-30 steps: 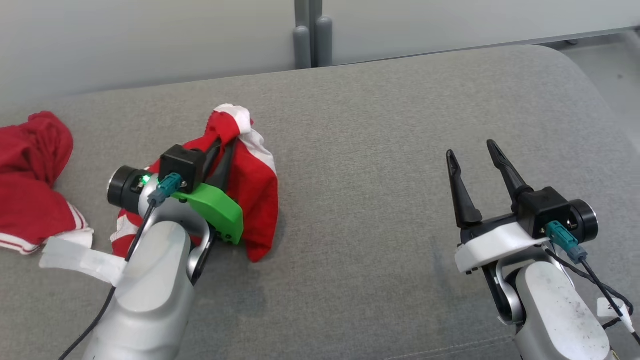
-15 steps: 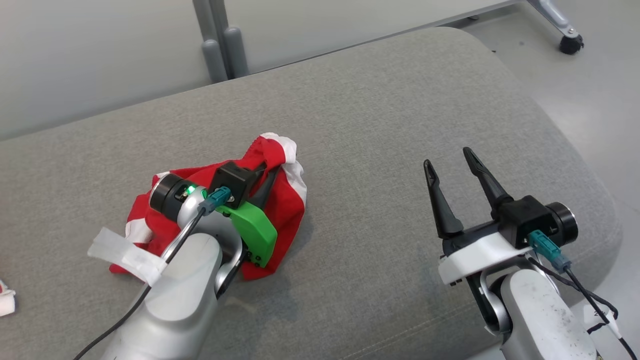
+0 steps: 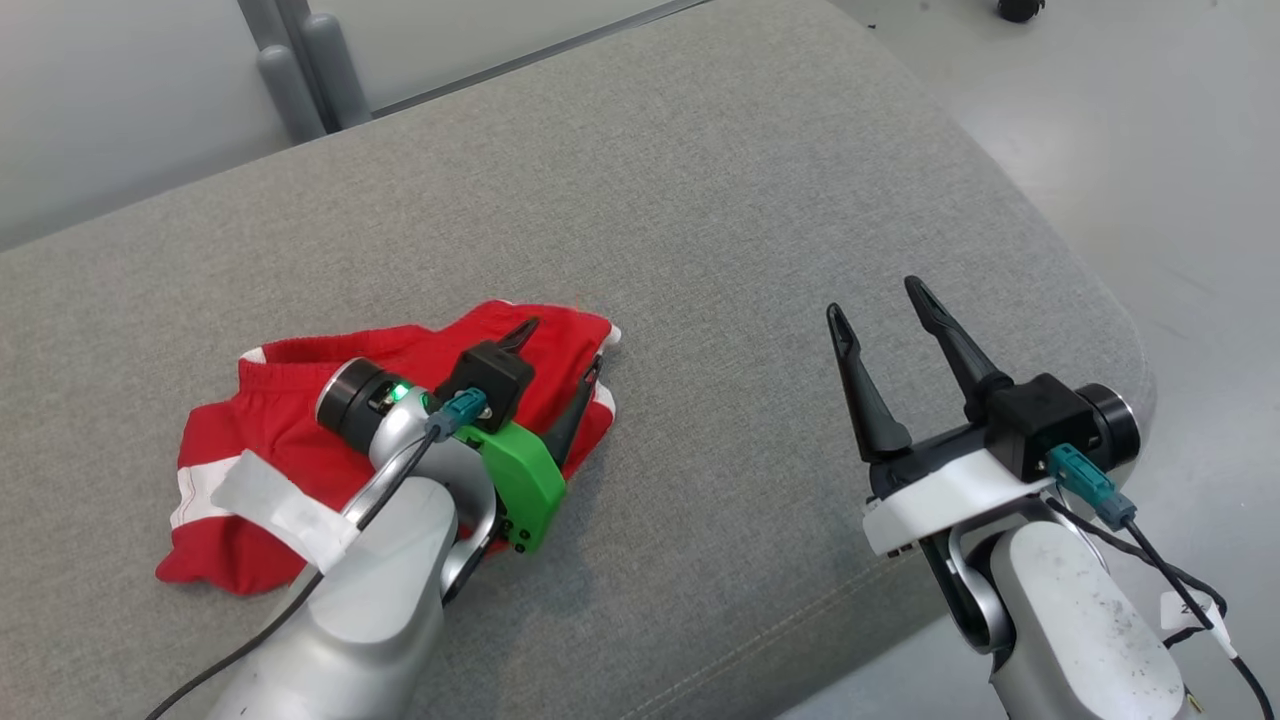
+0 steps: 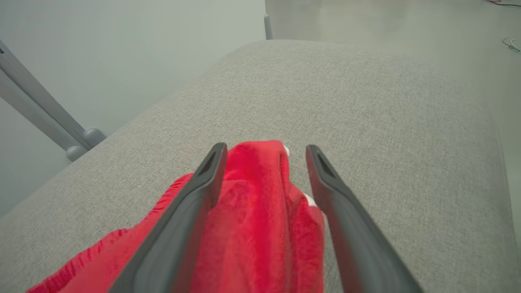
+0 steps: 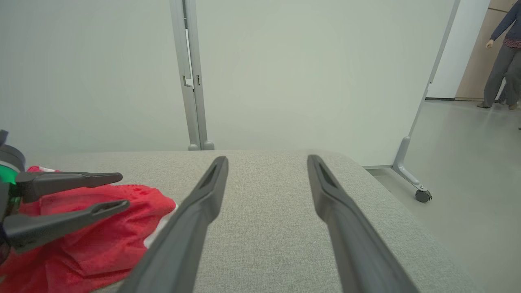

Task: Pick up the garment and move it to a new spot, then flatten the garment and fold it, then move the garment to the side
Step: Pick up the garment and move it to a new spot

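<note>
The garment (image 3: pixel 270 420) is red with white stripes and lies crumpled low on the grey couch cushion (image 3: pixel 700 220). My left gripper (image 3: pixel 560 350) hovers over its right end, open, its fingers straddling a raised fold without pinching it. In the left wrist view the garment (image 4: pixel 252 211) bulges between the spread fingers of the left gripper (image 4: pixel 265 149). My right gripper (image 3: pixel 875 300) stands open and empty over bare cushion to the right. The right wrist view has the right gripper (image 5: pixel 267 159) open, with the left gripper (image 5: pixel 121 190) and the garment (image 5: pixel 101 240) at its left.
The cushion's rounded right edge (image 3: pixel 1100 300) drops to grey floor (image 3: pixel 1150 150). A partition wall with a grey post (image 3: pixel 300 70) stands behind the couch; its caster foot (image 5: pixel 423 196) rests on the floor. A person (image 5: pixel 502 61) stands far off at the right.
My left gripper has opened and let go of the garment, which has slumped flatter onto the cushion. The head camera has swung right, so the other red clothes have left the picture.
</note>
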Robot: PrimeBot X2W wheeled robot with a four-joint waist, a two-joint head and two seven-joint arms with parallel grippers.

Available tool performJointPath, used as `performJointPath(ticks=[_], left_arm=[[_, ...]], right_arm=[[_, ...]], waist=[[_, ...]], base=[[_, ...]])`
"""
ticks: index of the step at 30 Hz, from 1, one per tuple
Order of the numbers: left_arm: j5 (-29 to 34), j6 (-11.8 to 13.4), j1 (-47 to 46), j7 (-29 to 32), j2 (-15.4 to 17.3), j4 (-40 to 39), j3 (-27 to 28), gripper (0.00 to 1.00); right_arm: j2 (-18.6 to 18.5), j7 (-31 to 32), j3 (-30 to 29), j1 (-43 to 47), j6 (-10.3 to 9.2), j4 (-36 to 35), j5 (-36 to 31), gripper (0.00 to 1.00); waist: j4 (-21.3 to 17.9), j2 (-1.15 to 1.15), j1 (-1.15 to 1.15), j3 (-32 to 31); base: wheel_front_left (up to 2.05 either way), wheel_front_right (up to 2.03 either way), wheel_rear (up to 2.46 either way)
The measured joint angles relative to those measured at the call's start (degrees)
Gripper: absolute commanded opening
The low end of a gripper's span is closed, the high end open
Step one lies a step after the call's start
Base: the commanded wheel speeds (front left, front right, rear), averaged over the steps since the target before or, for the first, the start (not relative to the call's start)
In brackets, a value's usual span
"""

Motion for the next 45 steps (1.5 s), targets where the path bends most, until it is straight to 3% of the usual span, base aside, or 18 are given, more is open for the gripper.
performJointPath(ticks=[11, 15, 25, 33, 45], left_arm=[[-2.18, 0.01, -0.12, -2.20, 0.03, -2.37, -2.85, 1.00], [-2.89, 1.44, -0.11, -2.47, 0.04, -3.30, -2.49, 1.00], [-5.23, 5.82, 3.16, -2.87, 0.03, -5.30, 2.31, 1.00], [-6.79, 10.72, 9.70, -2.87, 0.31, -12.60, 9.26, 1.00], [-6.93, 12.10, 20.91, -2.87, 1.87, -19.73, 15.34, 1.00]], right_arm=[[0.02, 0.00, -2.53, -0.75, -0.34, 0.52, 0.55, 1.00], [-0.29, 0.00, -3.53, -0.75, -0.76, 1.04, 0.55, 1.00], [-1.13, 0.00, -5.05, -0.46, -0.85, 1.60, 0.55, 1.00], [-1.10, 0.00, -5.93, 1.81, -1.35, 1.81, 0.85, 1.00], [-0.85, 0.00, -6.31, 4.57, -1.75, 2.47, 1.35, 1.00]], waist=[[3.63, 0.00, 0.00, -0.28], [5.53, 0.00, 0.00, -1.11], [10.45, 0.00, 0.00, -3.78], [14.54, 0.00, 0.00, -6.55], [18.67, 0.00, 0.00, -9.29]], base=[[0.00, 0.00, 0.00], [0.00, 0.00, 0.00], [0.00, 0.00, 0.00], [0.00, 0.00, 0.00], [0.00, 0.00, 0.00]])
